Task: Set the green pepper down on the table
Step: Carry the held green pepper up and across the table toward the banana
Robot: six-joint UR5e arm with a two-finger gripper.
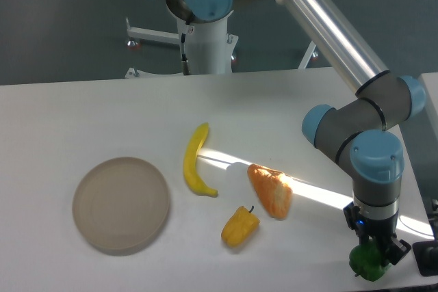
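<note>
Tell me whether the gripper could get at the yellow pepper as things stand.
Probably not right away: the gripper seems shut on the green pepper. Otherwise the yellow pepper lies uncovered, apart from its neighbours.

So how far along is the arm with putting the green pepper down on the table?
Not finished yet, it seems. The green pepper is off the plate, which lies bare at the left, and is now at the table's near right corner. The gripper is directly above it with its fingers around its top, so the grasp seems not yet released. Whether the pepper rests on the surface is hard to tell. Left: any carrying and lowering still needed, then opening and lifting away.
</note>
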